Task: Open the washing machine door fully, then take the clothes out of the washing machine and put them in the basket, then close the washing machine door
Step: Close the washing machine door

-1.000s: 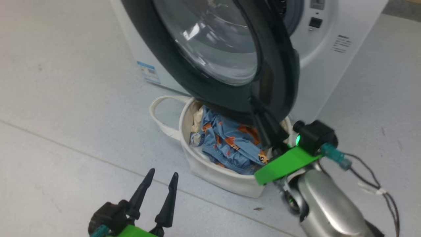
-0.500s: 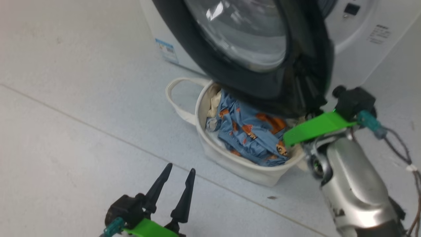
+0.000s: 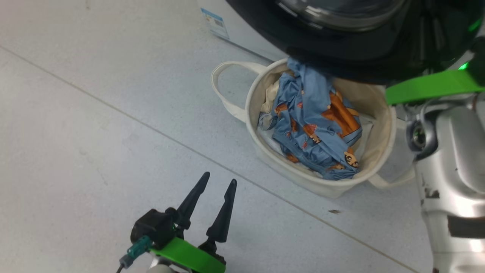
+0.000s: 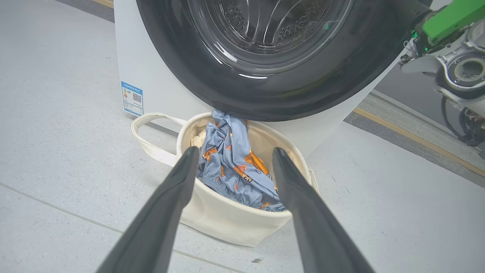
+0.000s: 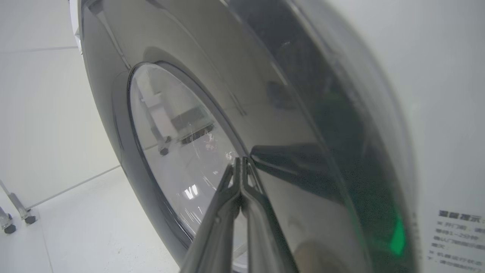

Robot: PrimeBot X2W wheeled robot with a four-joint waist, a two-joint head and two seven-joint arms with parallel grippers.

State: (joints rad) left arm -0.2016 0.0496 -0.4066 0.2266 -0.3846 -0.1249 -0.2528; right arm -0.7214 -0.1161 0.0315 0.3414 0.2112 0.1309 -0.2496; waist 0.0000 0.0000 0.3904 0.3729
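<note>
Clothes (image 3: 314, 125) lie heaped in the basket (image 3: 295, 176) on the floor (image 3: 94, 132), just under the washing machine door (image 4: 265, 98). Right gripper (image 5: 241, 160) points at the door's black rim, jaws pressed shut and empty. Left gripper (image 3: 220, 178) hovers near the basket, jaws spread wide, holding nothing.

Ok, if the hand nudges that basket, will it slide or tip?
Probably slide: the basket sits low and wide on a smooth floor. Its canvas wall looks soft, so it may dent first. Holding only clothes, it's likely light.
</note>
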